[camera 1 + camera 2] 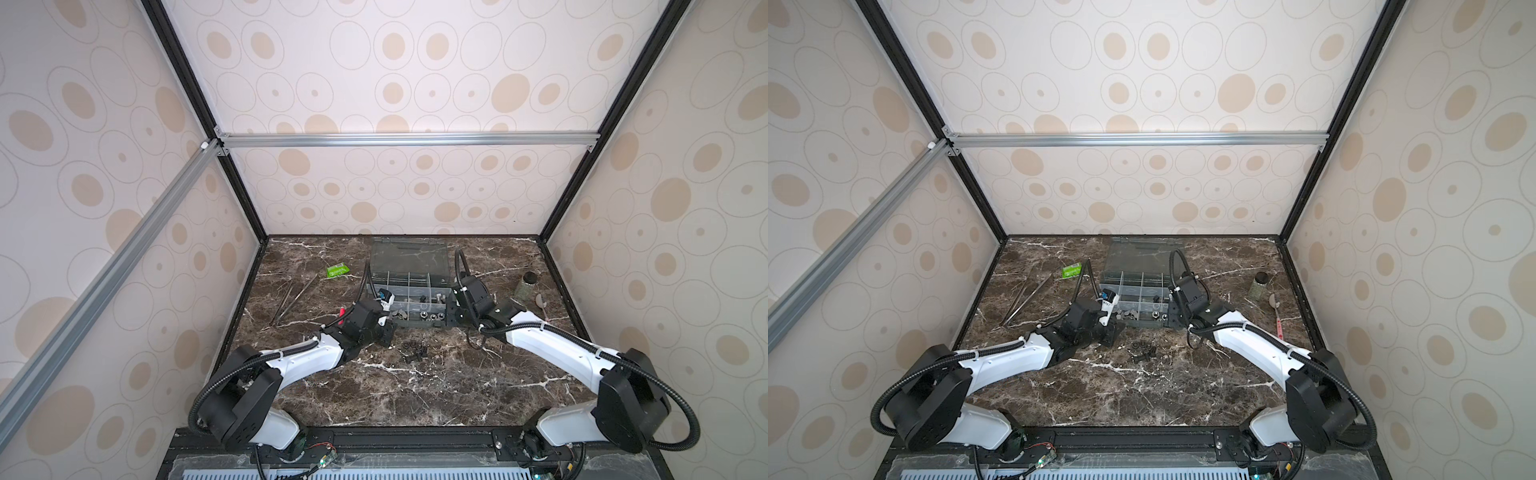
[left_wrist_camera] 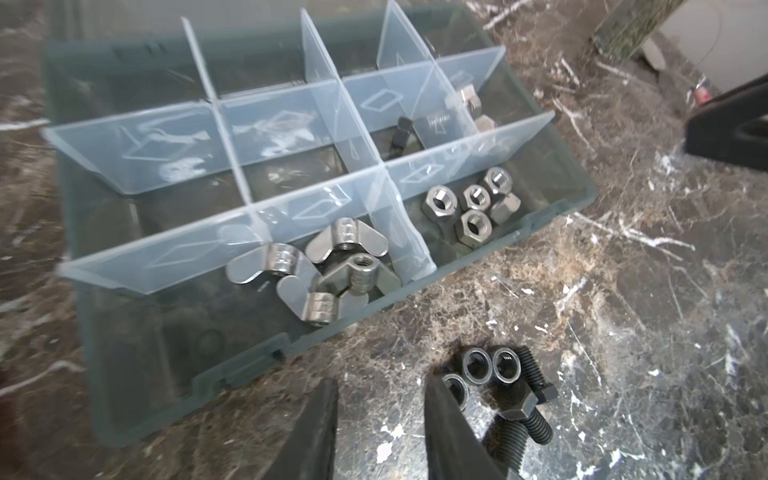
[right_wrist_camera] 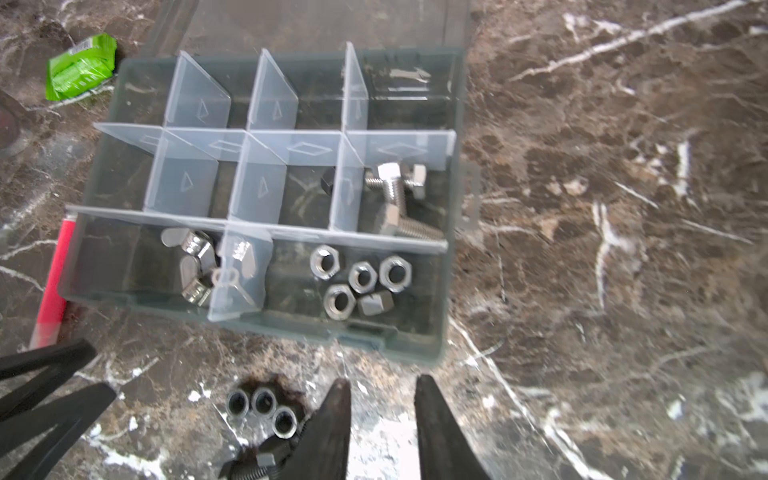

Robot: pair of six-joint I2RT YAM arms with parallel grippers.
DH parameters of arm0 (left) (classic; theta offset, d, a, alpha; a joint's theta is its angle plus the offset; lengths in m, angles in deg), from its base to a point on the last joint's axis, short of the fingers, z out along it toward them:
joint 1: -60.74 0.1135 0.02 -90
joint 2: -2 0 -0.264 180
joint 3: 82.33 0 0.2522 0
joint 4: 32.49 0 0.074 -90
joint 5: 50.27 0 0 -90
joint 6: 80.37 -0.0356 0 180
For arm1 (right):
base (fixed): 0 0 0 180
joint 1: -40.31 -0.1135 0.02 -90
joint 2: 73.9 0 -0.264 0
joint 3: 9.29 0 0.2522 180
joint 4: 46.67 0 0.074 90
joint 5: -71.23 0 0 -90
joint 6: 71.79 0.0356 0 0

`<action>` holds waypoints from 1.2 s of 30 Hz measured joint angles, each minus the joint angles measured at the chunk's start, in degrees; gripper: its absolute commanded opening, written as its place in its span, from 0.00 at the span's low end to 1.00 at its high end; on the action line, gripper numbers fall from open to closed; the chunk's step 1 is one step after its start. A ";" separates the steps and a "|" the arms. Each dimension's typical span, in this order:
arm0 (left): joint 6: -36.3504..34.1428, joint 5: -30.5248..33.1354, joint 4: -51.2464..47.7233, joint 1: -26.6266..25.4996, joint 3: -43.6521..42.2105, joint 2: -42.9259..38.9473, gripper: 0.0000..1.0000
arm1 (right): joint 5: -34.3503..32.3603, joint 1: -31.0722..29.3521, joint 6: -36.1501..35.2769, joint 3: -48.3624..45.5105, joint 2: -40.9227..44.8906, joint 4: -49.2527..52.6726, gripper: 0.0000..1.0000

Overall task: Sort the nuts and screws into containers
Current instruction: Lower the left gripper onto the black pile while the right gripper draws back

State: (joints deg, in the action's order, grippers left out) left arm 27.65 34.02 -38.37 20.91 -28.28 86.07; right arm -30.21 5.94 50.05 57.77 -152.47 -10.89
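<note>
- The left gripper (image 2: 380,386) has its jaws a little apart with nothing between them, only the bare marble table (image 2: 623,291); one finger (image 2: 446,415) stands just beside the black nuts (image 2: 478,365).
- The right gripper (image 3: 384,386) shows the same narrow, empty gap; the black nuts lie to one side of it, not between its fingers.
- The three black nuts and the black screws (image 2: 521,415) touching them make one small pile on the table, just in front of the organiser box (image 2: 232,370); I judge that the step in hand is to pick one piece from this pile.
- To do it well, I think only one arm should go in and the other should wait apart, since both grippers are near the same pile; the jaws should come down over one nut at the pile's edge, one finger on each side, and close slowly; a finger landing on top would probably scatter the pieces or make a screw roll.
- In both top views the left arm (image 1: 299,357) and the right arm (image 1: 552,345) reach forward low over the table, forearms turned inward toward the middle, wrists tipped down.
- In the box, the silver hex nuts (image 2: 473,208) and the wing nuts (image 2: 332,270) lie in two front containers and the silver screws (image 3: 395,195) in one behind; a black piece (image 3: 328,183), I think a screw, lies in the container beside those; probably the black screws belong there.
</note>
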 measured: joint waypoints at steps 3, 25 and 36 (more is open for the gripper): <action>-0.98 0.00 -1.36 -1.40 2.08 2.25 0.36 | -1.01 0.00 0.74 -2.16 2.12 0.94 0.30; -7.04 3.10 -8.48 -8.26 9.22 10.67 0.42 | -5.11 0.00 7.93 -16.52 21.38 7.04 0.31; -10.05 5.38 -11.45 -8.57 11.15 13.92 0.43 | -6.32 0.00 9.29 -17.73 23.28 7.43 0.32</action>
State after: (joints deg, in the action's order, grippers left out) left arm 17.60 39.40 -49.83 12.34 -17.13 99.99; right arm -36.53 5.94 59.34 40.05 -129.19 -3.46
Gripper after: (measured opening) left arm 0.427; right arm 0.315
